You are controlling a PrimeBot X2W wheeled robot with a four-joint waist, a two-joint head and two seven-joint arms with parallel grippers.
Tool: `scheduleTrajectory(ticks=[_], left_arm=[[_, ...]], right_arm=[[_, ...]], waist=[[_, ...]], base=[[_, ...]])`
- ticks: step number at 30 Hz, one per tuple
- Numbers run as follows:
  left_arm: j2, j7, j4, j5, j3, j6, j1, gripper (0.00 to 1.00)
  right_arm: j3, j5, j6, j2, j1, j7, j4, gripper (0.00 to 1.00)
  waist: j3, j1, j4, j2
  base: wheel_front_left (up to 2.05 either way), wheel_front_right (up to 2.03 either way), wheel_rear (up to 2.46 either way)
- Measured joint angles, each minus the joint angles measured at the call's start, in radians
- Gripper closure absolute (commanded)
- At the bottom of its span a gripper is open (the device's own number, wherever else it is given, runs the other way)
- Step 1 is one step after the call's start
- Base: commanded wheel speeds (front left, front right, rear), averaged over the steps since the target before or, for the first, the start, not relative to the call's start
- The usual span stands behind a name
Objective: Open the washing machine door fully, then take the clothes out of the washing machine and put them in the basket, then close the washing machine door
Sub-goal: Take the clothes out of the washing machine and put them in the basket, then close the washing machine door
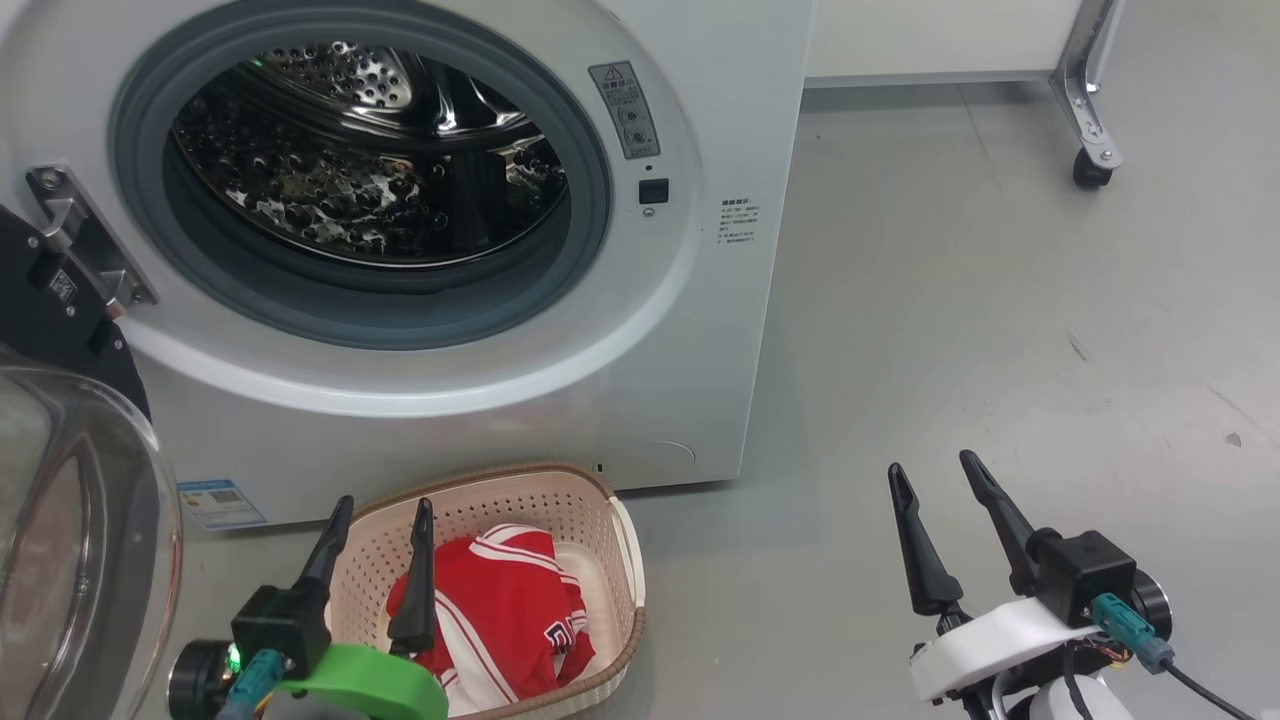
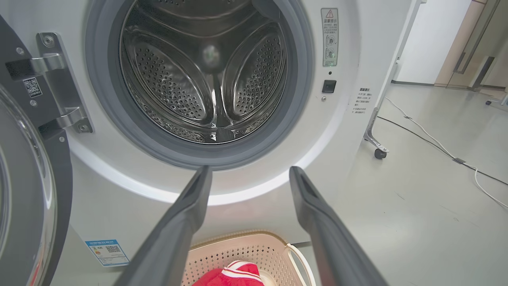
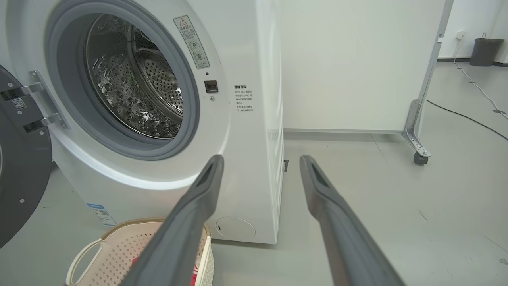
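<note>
Left claw [image 1: 385, 502] and right claw [image 1: 930, 462] gape, holding nothing; red clothes [image 1: 500, 610] lie in the basket [image 1: 560, 505].

Bright, even light; soft shadows (edge distortion in wrist views)

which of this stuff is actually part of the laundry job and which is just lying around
Part of the job: washing machine; washing machine door, swung open; clothes, lying in the basket; basket.

Just lying about: panel castor; floor cable; dark bin.
</note>
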Motion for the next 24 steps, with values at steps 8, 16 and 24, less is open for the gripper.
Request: scheduleTrajectory(ticks=[8, 16, 24], left_arm=[[0.002, 0.000, -0.063, 0.002, -0.005, 0.021, 0.081, 0.00], [0.008, 0.014, -0.123, 0.004, 0.000, 0.035, 0.134, 0.00], [0.012, 0.033, -0.174, 0.010, 0.000, 0.044, 0.167, 0.00]], right_arm=[[0.000, 0.000, -0.010, 0.001, 0.046, 0.000, 0.000, 0.00], [0.000, -0.008, -0.019, 0.003, 0.062, 0.000, -0.007, 0.00], [0.003, -0.009, -0.026, 0.003, 0.073, 0.000, -0.017, 0.00]], waist=[[-0.037, 0.0000, 0.008, 0.0000], [-0.048, 0.0000, 0.008, 0.0000], [-0.049, 0.0000, 0.005, 0.0000]], base=[[0.00, 0.00, 0.00], [0.00, 0.00, 0.00], [0.00, 0.00, 0.00]])
